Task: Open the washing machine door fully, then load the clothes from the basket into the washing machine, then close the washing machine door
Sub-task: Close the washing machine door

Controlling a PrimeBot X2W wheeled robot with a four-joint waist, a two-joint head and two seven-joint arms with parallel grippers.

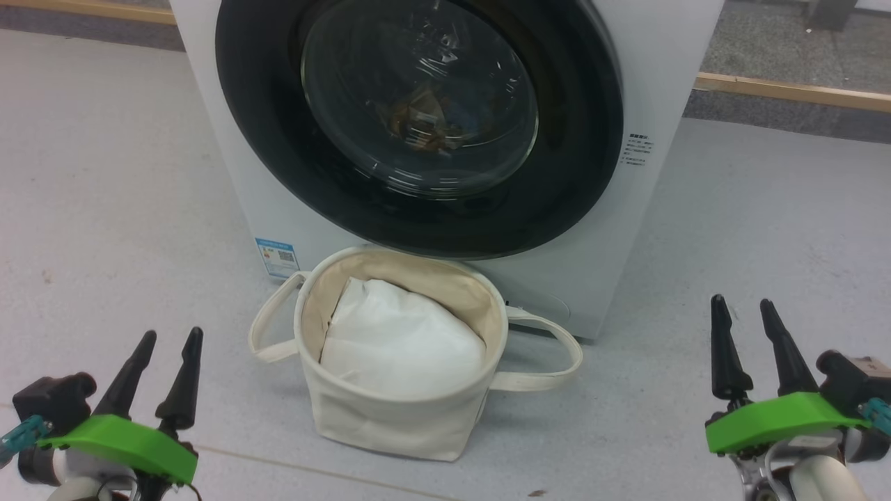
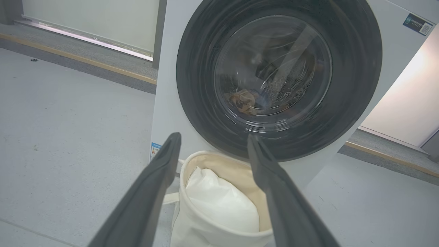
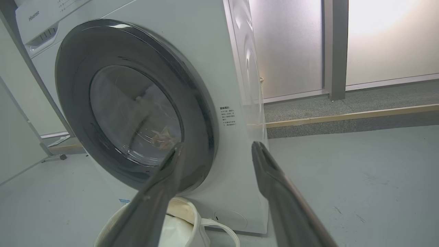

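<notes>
Though shut flush against the washing machine (image 1: pixel 661 83), lets the drum be seen through its glass: washing machine door (image 1: pixel 264 160), wide glossy black rim around a bulging clear window. Behind that window, low in the perforated drum, the clothes (image 1: pixel 421 129), a crumpled patch of orange-brown with some blue; same clothes (image 2: pixel 245 101) seen through the glass from the left wrist.

Just in front of the washer, under the door's lower rim, standing upright on the grey floor (image 1: pixel 104 209): the basket (image 1: pixel 383 424), cream canvas, strap handles (image 1: pixel 557 348) drooping to either side. Inside it, a plain white cushion-like lump (image 1: pixel 400 341). Low on the white front, just left of the basket, a small blue label (image 1: pixel 277 257).

Well apart from basket and door, at the lower left of the head view: left gripper (image 1: pixel 172 334), fingers spread, holding nothing, aimed over the basket toward the door in its own wrist view. At the lower right: right gripper (image 1: pixel 741 303), fingers likewise parted and empty, pointing toward the washer's right front edge in its wrist view.
</notes>
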